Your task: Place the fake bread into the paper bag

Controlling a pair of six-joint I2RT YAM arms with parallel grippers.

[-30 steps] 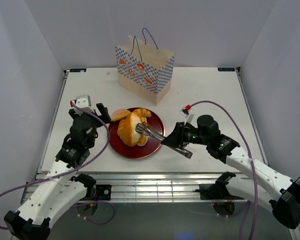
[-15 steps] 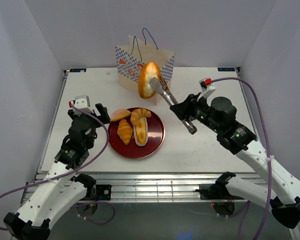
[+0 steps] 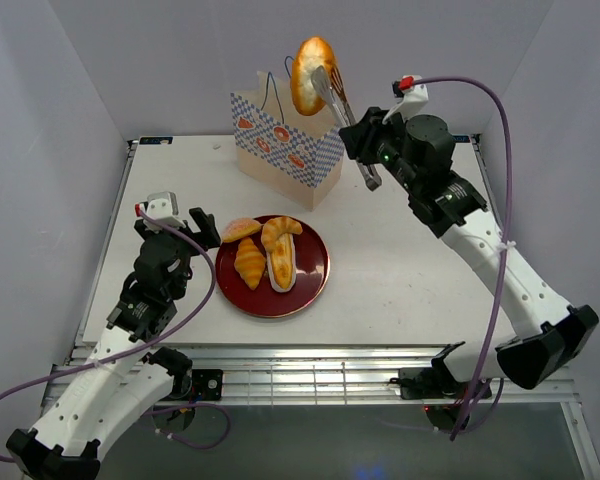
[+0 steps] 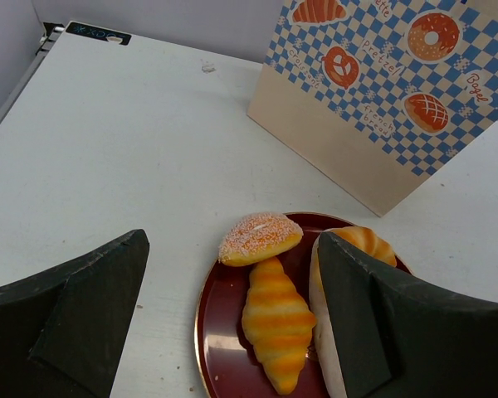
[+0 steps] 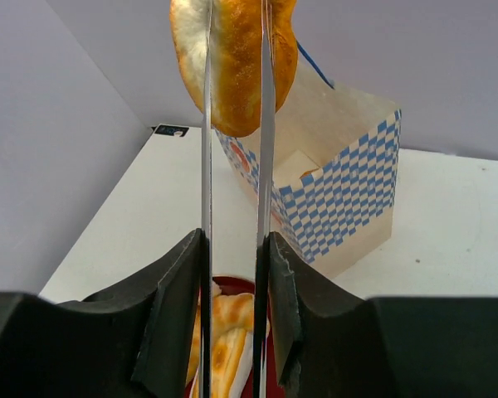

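Observation:
My right gripper (image 3: 366,152) is shut on a pair of metal tongs (image 3: 332,92). The tongs pinch a golden piece of fake bread (image 3: 311,73) high in the air, above the open top of the paper bag (image 3: 288,150). In the right wrist view the bread (image 5: 232,58) hangs between the tong blades (image 5: 206,166), with my gripper (image 5: 231,311) shut around them and the bag (image 5: 340,182) below. A croissant (image 4: 274,319), a sugared bun (image 4: 260,238) and a cream-topped loaf (image 4: 358,240) lie on the dark red plate (image 4: 218,336). My left gripper (image 3: 195,226) stands open left of the plate, holding nothing.
The plate (image 3: 316,284) sits at the table's middle front, the bag behind it near the back wall. White enclosure walls stand on three sides. A purple cable (image 3: 490,110) loops over my raised right arm.
My right arm has lifted the bread in the tongs off the plate, up and back to above the bag. The left arm has stayed put.

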